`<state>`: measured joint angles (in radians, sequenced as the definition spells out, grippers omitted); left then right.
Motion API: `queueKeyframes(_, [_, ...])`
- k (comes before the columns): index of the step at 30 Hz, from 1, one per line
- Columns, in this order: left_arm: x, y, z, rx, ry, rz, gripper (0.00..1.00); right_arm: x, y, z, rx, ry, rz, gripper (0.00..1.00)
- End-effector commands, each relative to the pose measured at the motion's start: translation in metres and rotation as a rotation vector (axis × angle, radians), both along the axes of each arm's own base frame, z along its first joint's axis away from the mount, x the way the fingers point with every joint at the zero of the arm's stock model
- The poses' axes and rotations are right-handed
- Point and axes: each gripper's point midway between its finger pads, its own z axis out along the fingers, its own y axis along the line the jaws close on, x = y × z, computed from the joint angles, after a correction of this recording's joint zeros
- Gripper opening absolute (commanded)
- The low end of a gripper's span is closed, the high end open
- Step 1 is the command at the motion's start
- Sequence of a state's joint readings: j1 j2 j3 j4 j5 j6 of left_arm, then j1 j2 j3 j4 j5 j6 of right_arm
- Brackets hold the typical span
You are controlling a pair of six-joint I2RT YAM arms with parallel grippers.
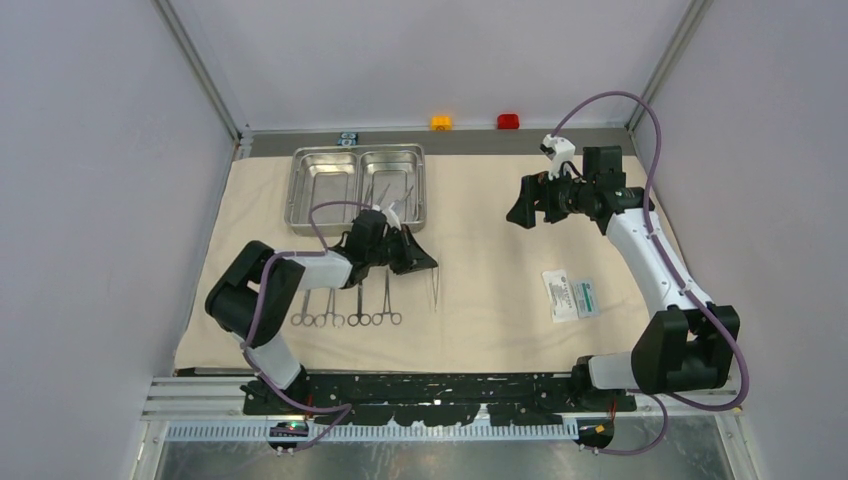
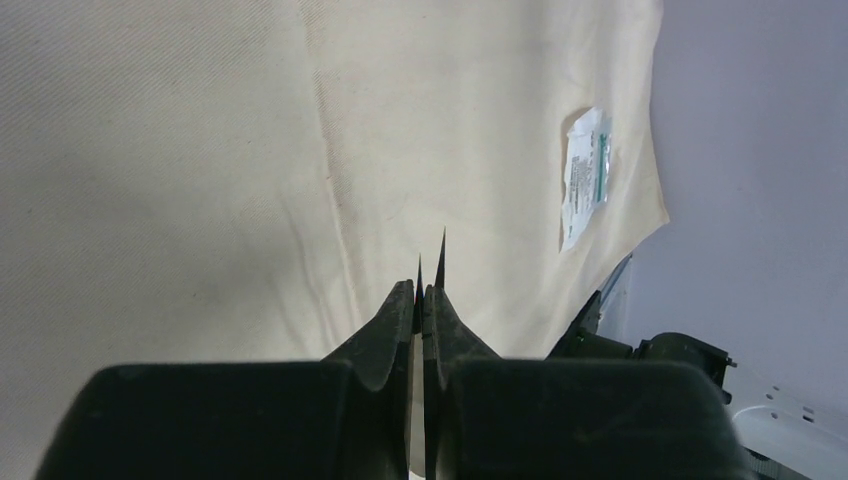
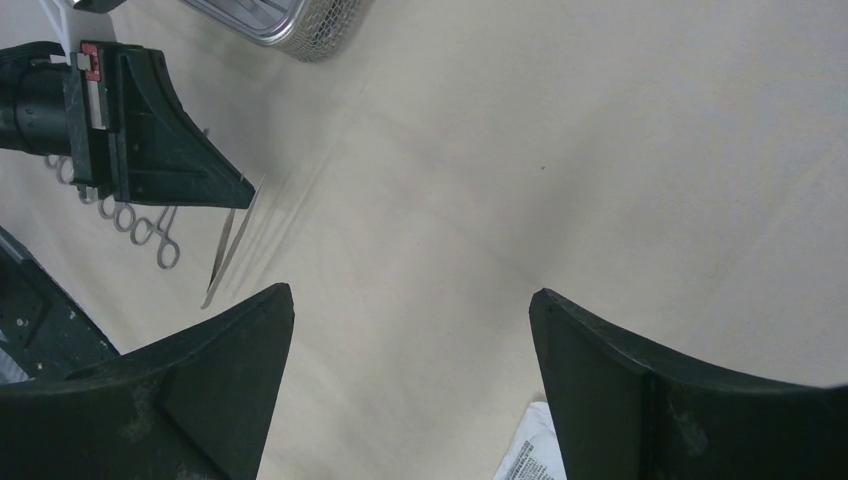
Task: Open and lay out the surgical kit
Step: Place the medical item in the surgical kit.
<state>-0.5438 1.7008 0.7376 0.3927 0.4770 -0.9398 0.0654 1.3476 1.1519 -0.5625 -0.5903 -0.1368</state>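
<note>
Though cloth (image 1: 500, 335) lay open with forceps (image 1: 345, 318), tweezers (image 1: 436, 287) and packet (image 1: 570, 296) out, thin tools (image 1: 386, 190) sat in tray (image 1: 296, 190); left gripper (image 2: 420, 295) fingers pressed together, right gripper (image 3: 412, 293) fingers apart, empty.

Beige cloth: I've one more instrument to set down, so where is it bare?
Bare: the wide middle between the tweezers and the packet, and the far strip right of the tray, though the right gripper hangs over it. Crowded: near left, where the ring-handled forceps lie beside the left gripper.
</note>
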Motion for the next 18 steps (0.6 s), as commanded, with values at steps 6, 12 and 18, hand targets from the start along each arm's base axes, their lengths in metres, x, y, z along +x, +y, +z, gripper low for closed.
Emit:
queueKeyframes(6, [0.006, 0.008, 0.006, 0.038, -0.097, 0.012, 0.0, 0.001, 0.001, 0.002, -0.001, -0.02, 0.025, 0.92])
queueKeyframes(12, [0.006, 0.011, -0.002, 0.068, -0.086, 0.013, 0.0, 0.0, 0.001, 0.002, 0.0, -0.022, 0.025, 0.92])
queueKeyframes(18, [0.003, 0.013, -0.009, 0.082, -0.059, 0.011, 0.0, 0.001, -0.002, 0.003, 0.001, -0.027, 0.02, 0.92])
